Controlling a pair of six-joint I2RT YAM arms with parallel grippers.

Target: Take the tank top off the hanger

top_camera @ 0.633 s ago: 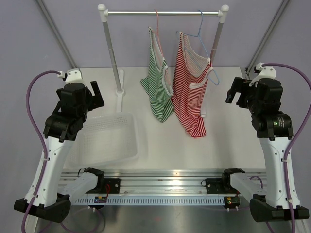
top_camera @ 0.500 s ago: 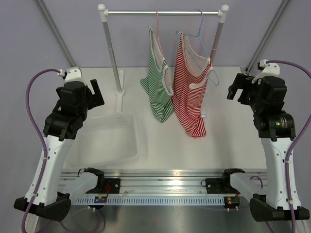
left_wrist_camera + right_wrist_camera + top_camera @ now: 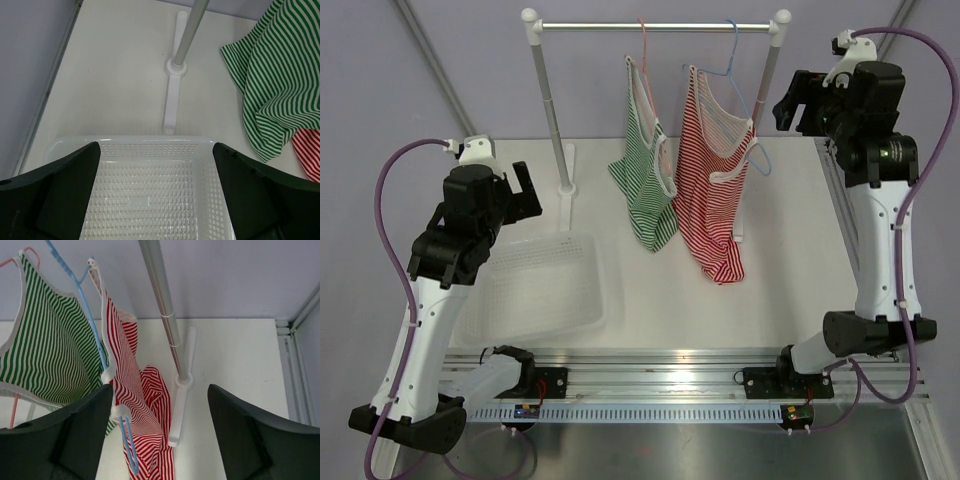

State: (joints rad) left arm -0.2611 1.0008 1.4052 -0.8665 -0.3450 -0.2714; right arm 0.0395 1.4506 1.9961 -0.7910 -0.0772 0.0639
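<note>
A red-striped tank top (image 3: 715,190) hangs on a blue hanger (image 3: 735,75) from the rack's rail (image 3: 655,27), with one strap slipped low. In the right wrist view the red top (image 3: 135,405) and the blue hanger (image 3: 82,305) are at the left. A green-striped tank top (image 3: 648,170) hangs on a pink hanger to its left. My right gripper (image 3: 790,100) is open and empty, raised beside the rack's right post, just right of the red top; its jaws (image 3: 160,405) stand wide apart. My left gripper (image 3: 525,190) is open and empty above the basket (image 3: 155,150).
A white perforated basket (image 3: 590,240) lies on the table at the left, below my left gripper. The rack's two posts stand on white feet (image 3: 567,170) on the table. The right post (image 3: 162,310) is close in front of my right gripper.
My right arm has risen and moved back toward the rack's right post, still open. My left gripper has shifted slightly to the right.
</note>
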